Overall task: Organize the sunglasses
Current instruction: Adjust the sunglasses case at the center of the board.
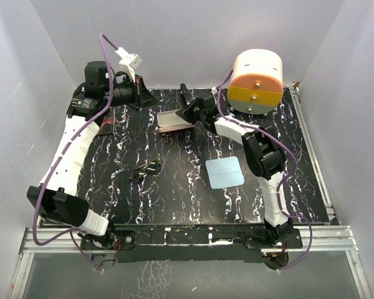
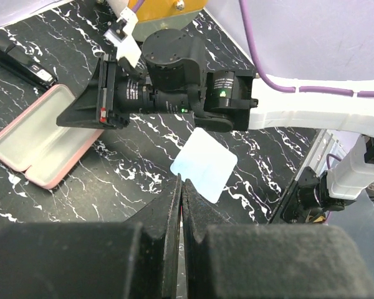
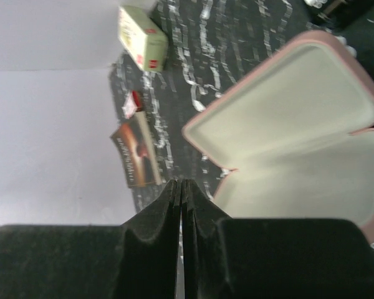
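The right gripper [image 3: 181,190], fingers pressed together on nothing, hangs over the open pink case [image 1: 174,121]. The left gripper [image 2: 182,187], likewise closed and empty, is at the case's 10 o'clock. The sunglasses [image 1: 146,169], thin and dark-framed, lie on the table [image 1: 112,199] at the right gripper's 7 o'clock, well apart. The case's pale lining shows.

The light is soft and even, coming from above; the white walls [image 1: 174,37] look bright, and shadows on the counter [image 1: 174,199] are weak. In the wrist view my right hand [image 3: 180,184] is dark and out of focus.
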Controlling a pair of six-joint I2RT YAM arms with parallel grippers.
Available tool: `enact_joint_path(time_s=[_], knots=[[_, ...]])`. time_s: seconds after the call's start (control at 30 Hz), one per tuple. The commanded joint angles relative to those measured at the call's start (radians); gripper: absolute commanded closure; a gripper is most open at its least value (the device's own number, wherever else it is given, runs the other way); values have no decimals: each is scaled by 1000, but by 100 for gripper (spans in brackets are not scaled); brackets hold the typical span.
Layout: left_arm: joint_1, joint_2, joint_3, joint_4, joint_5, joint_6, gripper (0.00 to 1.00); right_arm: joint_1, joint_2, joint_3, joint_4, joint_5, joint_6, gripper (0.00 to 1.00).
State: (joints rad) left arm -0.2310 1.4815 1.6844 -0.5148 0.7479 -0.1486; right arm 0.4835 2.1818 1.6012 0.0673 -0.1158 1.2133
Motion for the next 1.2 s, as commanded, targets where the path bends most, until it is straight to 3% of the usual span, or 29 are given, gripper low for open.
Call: enact_joint_path(time_s=[0.0, 0.5, 1.17], knots=[[0, -48, 45, -12, -15, 21, 100, -2, 3, 19, 23, -16, -27, 92], [0, -34, 52, -12, 6, 17, 100, -2, -24, -238, 137, -33, 3, 92], [0, -25, 54, -2, 17, 4, 100, 63, 46, -281, 282, 10, 170, 92]])
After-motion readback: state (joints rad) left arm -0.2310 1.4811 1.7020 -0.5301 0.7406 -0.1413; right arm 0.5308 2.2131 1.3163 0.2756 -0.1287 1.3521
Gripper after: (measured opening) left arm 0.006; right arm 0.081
